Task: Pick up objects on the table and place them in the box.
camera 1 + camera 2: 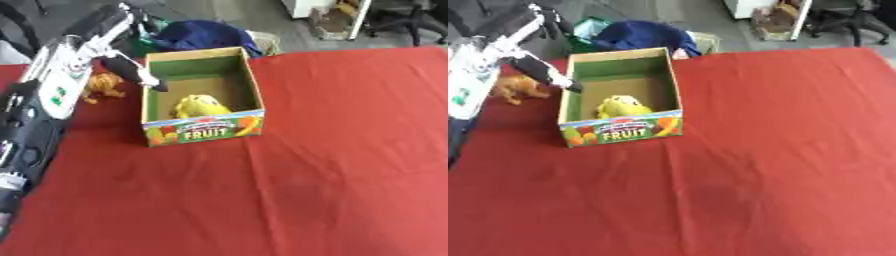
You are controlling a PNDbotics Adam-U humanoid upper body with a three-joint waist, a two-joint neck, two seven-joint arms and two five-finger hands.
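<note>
The red-covered bench (332, 165) carries a FRUIT box (203, 129) toward its far left, a yellow toy (199, 106) inside. The left hand (131, 72) reaches over the box's left wall, fingers apart, empty. An orange toy (103, 86) lies beside it.

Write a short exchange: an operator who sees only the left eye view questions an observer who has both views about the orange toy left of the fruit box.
Operator: My left arm covers part of the orange toy. Is it on the table?
Observer: Yes. The right eye view shows it nearly whole, lying on the red cloth left of the box, apart from its wall.
Operator: Is the left hand on the toy?
Observer: It does not seem so. In the right eye view the hand passes above and to the right of the toy, with its tip at the box's left wall.
</note>
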